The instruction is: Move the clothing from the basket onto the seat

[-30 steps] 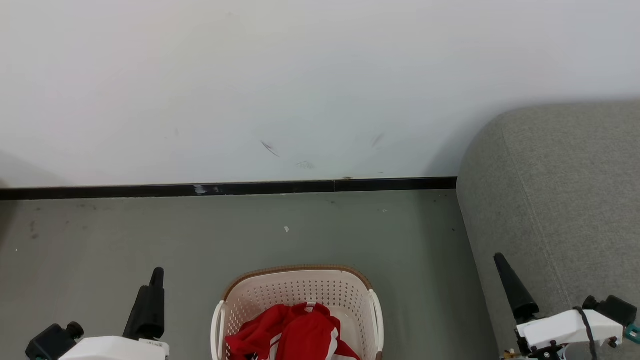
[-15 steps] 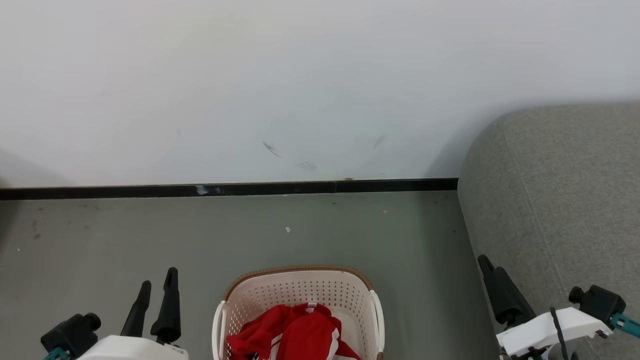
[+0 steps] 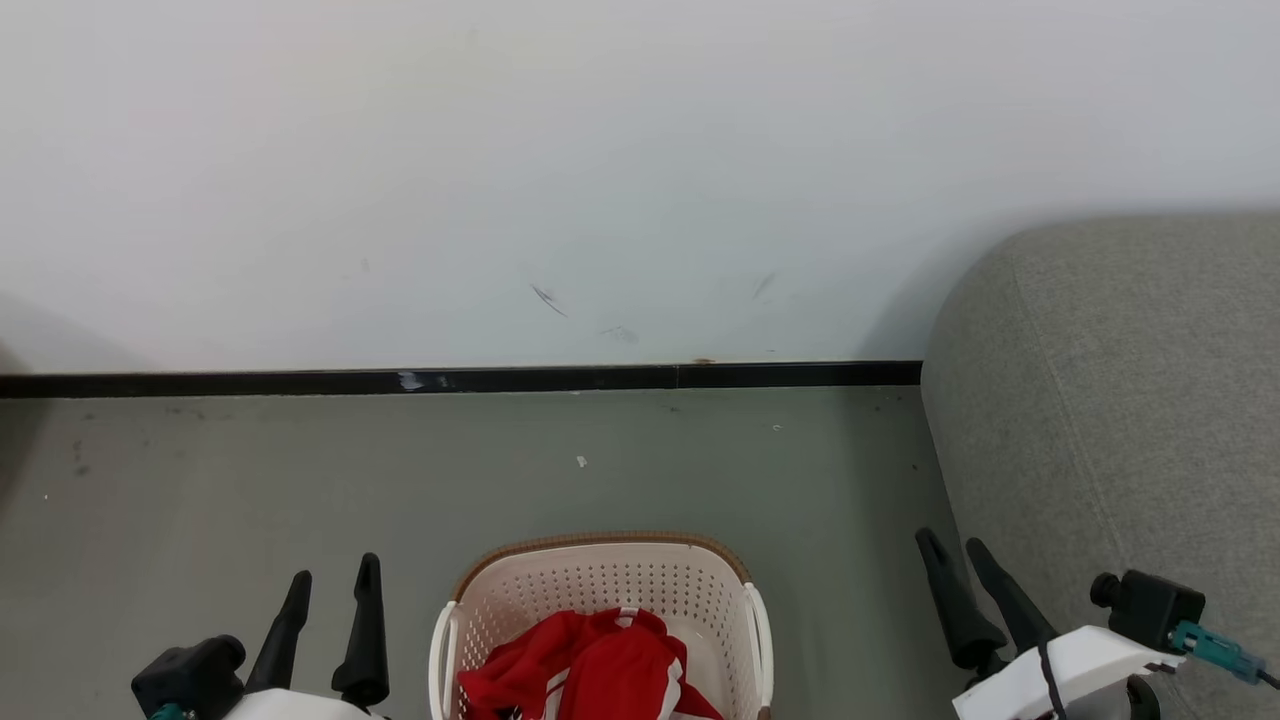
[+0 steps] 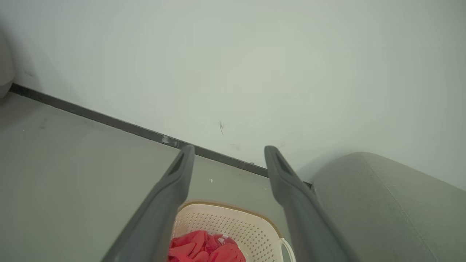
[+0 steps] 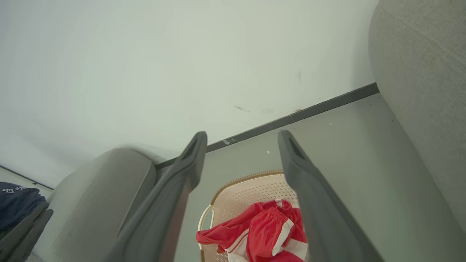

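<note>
A plain white wall (image 3: 500,150) meets a grey-green floor (image 3: 300,480) along a black skirting strip (image 3: 300,381), with a few dark scuffs low on the wall. On the floor, at the bottom middle of the head view, stands a cream-white perforated plastic laundry basket (image 3: 600,541) with a brown woven-look rim and white side handles. The clothing (image 3: 590,665), soft red sports fabric with white stripes, lies crumpled inside the basket. To the right of the basket, apart from it, rises the large grey fabric-upholstered seat (image 3: 1120,400) with rounded edges.

The left hand (image 3: 335,567) hangs over the floor left of the basket, its two dark fingers spread and released, grasping nothing. The right hand (image 3: 948,540) hangs between the basket and the seat, near the seat's edge, likewise released with fingers apart and nothing in them. Neither hand touches the basket or the clothing.

The right wrist view also catches a second grey upholstered cushion (image 5: 98,189) to the left of the basket and a dark blue cloth with white lettering (image 5: 14,200) at its far left.
</note>
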{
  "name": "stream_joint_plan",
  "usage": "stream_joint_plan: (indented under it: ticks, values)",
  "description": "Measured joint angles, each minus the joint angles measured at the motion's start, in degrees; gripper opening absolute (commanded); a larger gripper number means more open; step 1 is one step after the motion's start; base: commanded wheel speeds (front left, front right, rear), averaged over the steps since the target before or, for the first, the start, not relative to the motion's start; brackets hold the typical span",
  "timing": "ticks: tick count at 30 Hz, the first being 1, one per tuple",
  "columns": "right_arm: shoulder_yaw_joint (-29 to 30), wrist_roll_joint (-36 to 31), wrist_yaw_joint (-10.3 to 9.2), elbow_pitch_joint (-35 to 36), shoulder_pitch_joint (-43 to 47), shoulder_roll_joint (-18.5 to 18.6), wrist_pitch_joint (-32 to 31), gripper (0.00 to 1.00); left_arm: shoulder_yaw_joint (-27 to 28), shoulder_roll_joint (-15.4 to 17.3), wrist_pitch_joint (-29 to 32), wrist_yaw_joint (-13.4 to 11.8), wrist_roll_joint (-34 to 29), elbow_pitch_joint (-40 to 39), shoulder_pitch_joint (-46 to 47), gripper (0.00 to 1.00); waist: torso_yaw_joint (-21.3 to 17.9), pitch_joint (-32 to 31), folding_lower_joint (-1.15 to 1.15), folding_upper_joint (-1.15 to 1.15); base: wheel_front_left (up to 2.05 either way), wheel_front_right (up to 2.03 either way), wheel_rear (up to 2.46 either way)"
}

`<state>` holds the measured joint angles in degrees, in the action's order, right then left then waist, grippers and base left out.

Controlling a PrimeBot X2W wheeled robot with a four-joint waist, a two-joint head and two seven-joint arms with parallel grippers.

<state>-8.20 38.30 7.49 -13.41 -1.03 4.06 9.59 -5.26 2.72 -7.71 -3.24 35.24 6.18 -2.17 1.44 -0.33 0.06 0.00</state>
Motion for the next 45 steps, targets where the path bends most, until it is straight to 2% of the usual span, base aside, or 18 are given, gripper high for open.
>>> stream_joint_plan:
  ticks: [32, 45]
  values:
    - [-0.4, -27.7, 0.01, 1.4, 1.8, -1.4, 4.3, 1.00, -3.1, 0.3, -6.6, -5.7, -25.3, -3.4, -3.2, 1.00, 0.9, -1.3, -0.03, 0.00, 0.00, 0.00, 0.00]
    - [-0.4, -28.3, 0.01, 1.6, 1.8, -1.5, 4.6, 1.00, -3.0, 0.3, -6.7, -5.7, -25.6, -3.1, -3.6, 1.00, 0.8, -0.8, -0.03, 0.00, 0.00, 0.00, 0.00]
